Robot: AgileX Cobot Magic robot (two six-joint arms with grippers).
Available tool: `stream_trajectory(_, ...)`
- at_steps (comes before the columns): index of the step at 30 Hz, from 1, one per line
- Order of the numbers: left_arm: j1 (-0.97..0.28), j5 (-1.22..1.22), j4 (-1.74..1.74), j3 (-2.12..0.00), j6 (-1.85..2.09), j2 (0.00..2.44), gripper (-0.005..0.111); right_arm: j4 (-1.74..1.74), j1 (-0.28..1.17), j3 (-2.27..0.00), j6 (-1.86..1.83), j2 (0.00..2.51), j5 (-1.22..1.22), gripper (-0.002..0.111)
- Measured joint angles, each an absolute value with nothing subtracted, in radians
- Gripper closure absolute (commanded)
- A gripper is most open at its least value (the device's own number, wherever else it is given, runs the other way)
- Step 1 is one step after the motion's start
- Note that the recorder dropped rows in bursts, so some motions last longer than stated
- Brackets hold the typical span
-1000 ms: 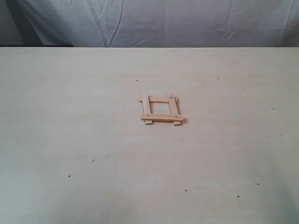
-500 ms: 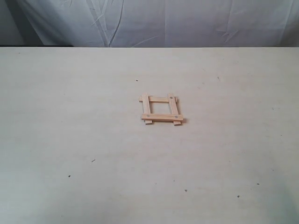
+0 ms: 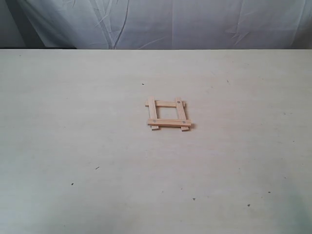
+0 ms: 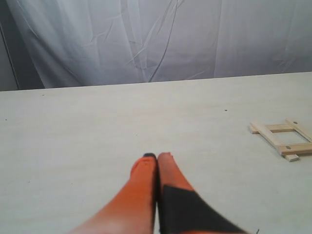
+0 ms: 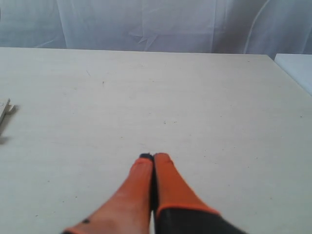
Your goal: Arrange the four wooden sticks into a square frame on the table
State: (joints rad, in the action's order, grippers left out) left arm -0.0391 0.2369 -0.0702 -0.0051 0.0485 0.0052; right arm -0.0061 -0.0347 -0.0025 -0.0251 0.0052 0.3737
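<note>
one square frame [image 3: 169, 122] lies on the table [image 3: 73, 122], about the middle of it in the exterior view, flat and on its own. i count four wooden sticks [image 3: 152, 113] in it: two side by side running away from that camera and two crosswise. the near crosswise one lies on top of the two side ones, and their two ends poke out just past it. how the far one overlaps at its corners i cannot tell. three small dark holes show near the corners.

neither arm shows in the exterior view, so the frame has nothing touching it. the left gripper [image 4: 157, 158] hovers over bare table with its two orange fingers [image 4: 144, 170] pressed together and nothing between them; the frame [image 4: 280, 136] lies well apart from it. the right gripper [image 5: 153, 158] is likewise pinched together on nothing, two orange fingers [image 5: 165, 170] tip to tip above the table, and only one stick end [image 5: 4, 109] shows at the edge of its view.

one creased white cloth [image 3: 170, 24] hangs behind the far edge of the table.
</note>
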Motion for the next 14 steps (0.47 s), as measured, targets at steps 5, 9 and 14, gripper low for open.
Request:
stream_trajectory(5,-0.033,0.237,-0.07,-0.005,0.048,0.005,0.107,-0.006,-0.035,-0.002,-0.025,0.005,0.374,0.108)
stream_trajectory(9,0.0,0.237,-0.061,-0.005,0.048,0.005,0.107,-0.006,-0.035,-0.002,-0.025,0.005,0.374,0.108)
stream_trajectory(14,0.002,0.237,-0.054,-0.005,0.048,0.005,0.107,-0.006,-0.035,-0.002,-0.025,0.005,0.374,0.108)
